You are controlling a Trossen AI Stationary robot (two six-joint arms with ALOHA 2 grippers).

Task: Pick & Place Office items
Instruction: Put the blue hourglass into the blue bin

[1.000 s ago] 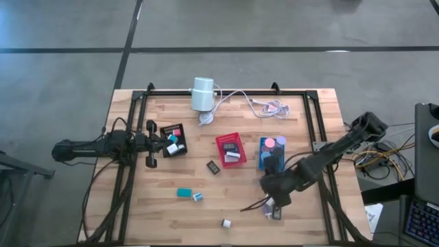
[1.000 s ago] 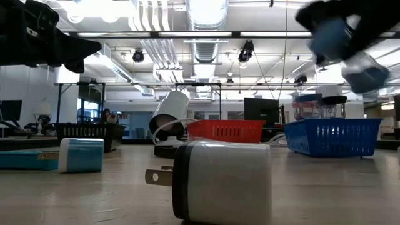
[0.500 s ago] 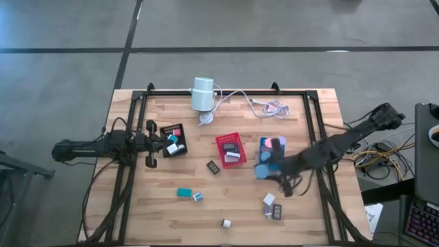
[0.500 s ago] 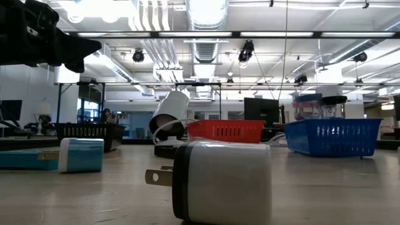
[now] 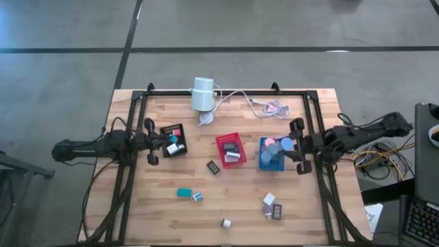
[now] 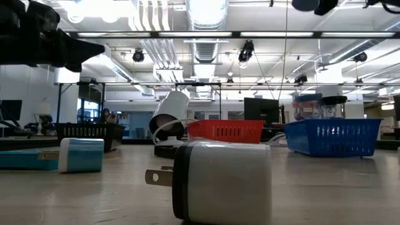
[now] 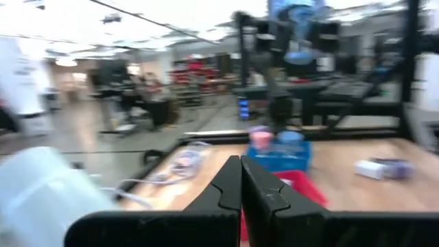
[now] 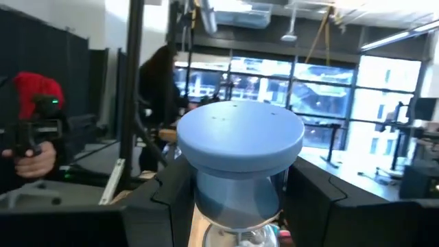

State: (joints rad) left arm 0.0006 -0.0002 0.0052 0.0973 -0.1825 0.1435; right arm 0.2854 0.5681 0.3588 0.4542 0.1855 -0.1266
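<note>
Wooden tabletop (image 5: pixel 206 213) framed by dark rails, set on a grey concrete floor; an open workshop with ceiling ducts shows behind it in the low view.

Left arm: stretched in from the left edge, its left gripper (image 5: pixel 171 142) level over the black tray (image 5: pixel 173 130). Fingers (image 7: pixel 226 189) pressed together, nothing between them.

Right arm: reaching in from the right edge, its right gripper (image 5: pixel 280 147) above the blue tray (image 5: pixel 264 163). Fingers part-spread and clamped on a blue round-capped item (image 8: pixel 240 161), which sits upright between them, clear of the table.

White cylinder (image 5: pixel 202 93): lying at the far edge, centre, with a white cable (image 5: pixel 240 96) trailing right to a coiled bundle.

Red tray (image 5: pixel 230 149): mid-table, holding small dark and white pieces.

Blue tray: just right of the red tray, holding a pink disc (image 5: pixel 269 142) and bluish pieces, partly hidden by the right gripper.

Black tray: left of the red one, holding white, teal and pink bits.

Loose office items, all on bare wood:
- teal block (image 5: pixel 184 193), near left of centre;
- small white-and-teal piece (image 5: pixel 197 197), just right of the teal block;
- dark block (image 5: pixel 213 167), tilted, between the red tray and the teal block;
- white plug adapter (image 5: pixel 226 223), by the near edge, filling the low view's foreground (image 6: pixel 222 181);
- white piece (image 5: pixel 269 200) and dark piece (image 5: pixel 277 212), close together, near right.
</note>
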